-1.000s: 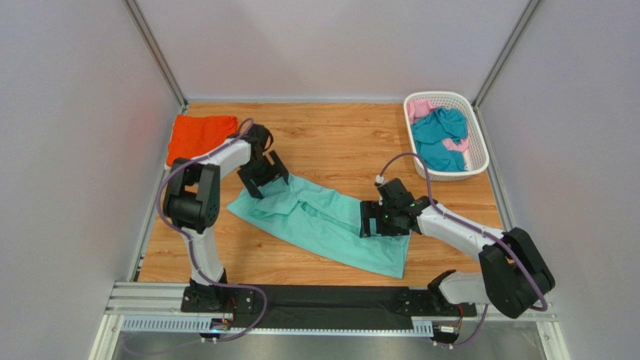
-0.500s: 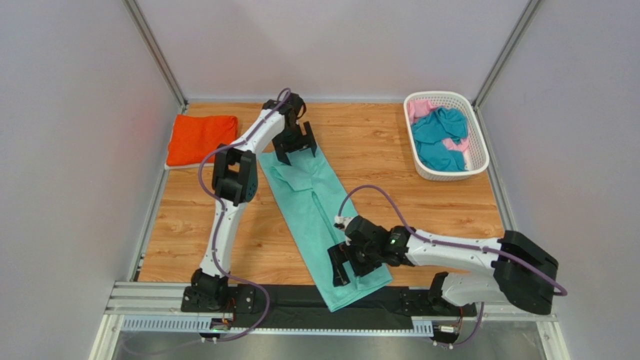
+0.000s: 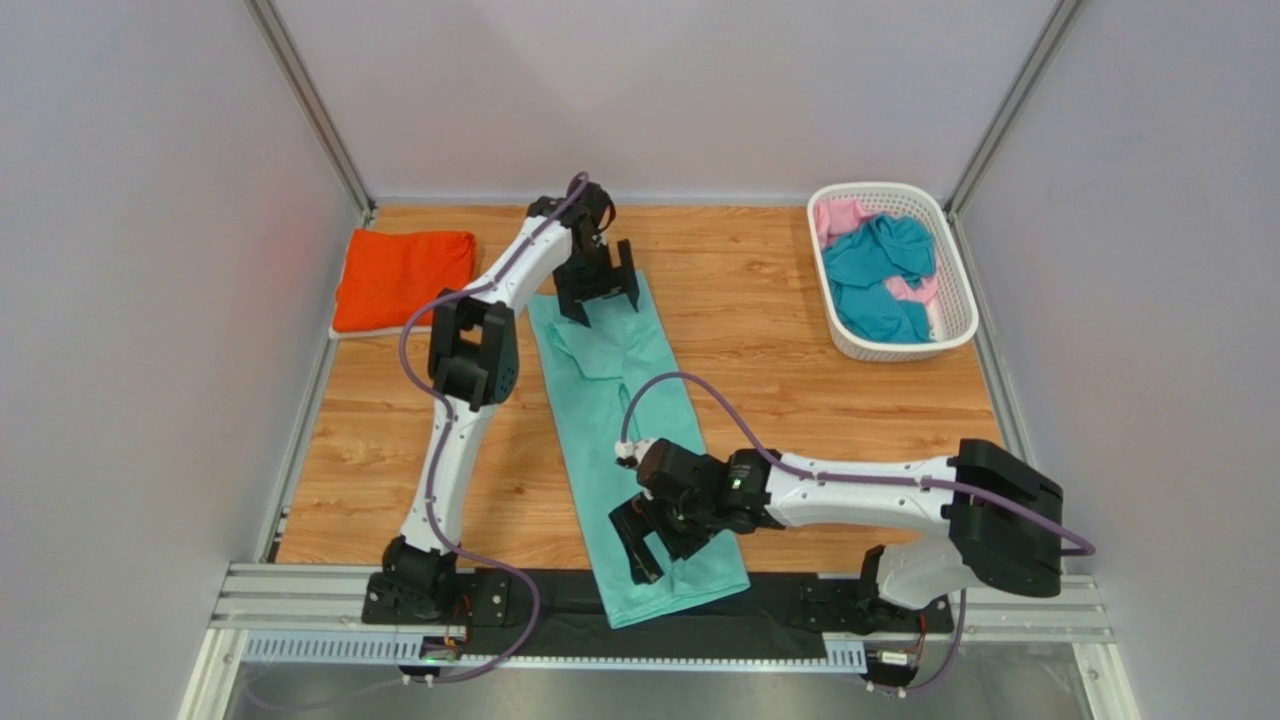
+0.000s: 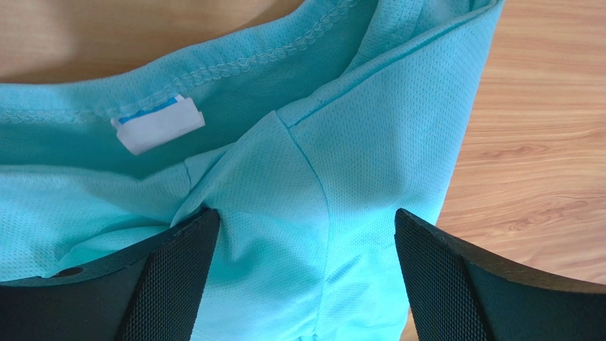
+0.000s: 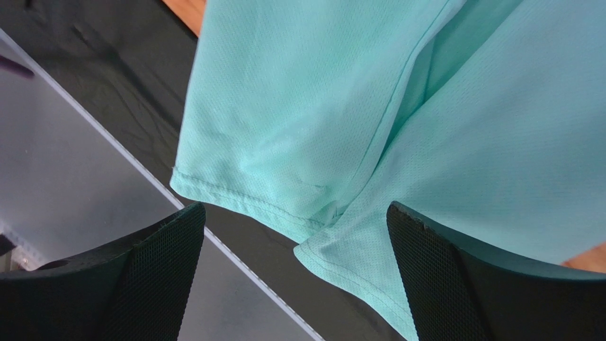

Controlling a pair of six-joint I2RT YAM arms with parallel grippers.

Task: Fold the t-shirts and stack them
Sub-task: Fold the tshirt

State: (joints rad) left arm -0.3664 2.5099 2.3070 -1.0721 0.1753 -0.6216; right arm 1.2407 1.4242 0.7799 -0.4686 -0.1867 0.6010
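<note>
I can read no words, numbers or brand marks anywhere. The one label I find is a small white fabric tag (image 4: 158, 125) with a blue top edge, sewn inside the neckline of the light mint-green cloth t-shirt (image 4: 370, 121); its face looks blank

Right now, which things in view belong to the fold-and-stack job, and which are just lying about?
Job:
- mint-green t-shirt, laid out on the table
- orange t-shirt, folded, far left
- teal t-shirt, in the basket
- pink t-shirt, in the basket

Lying about:
- white basket
- black mat, near edge
</note>
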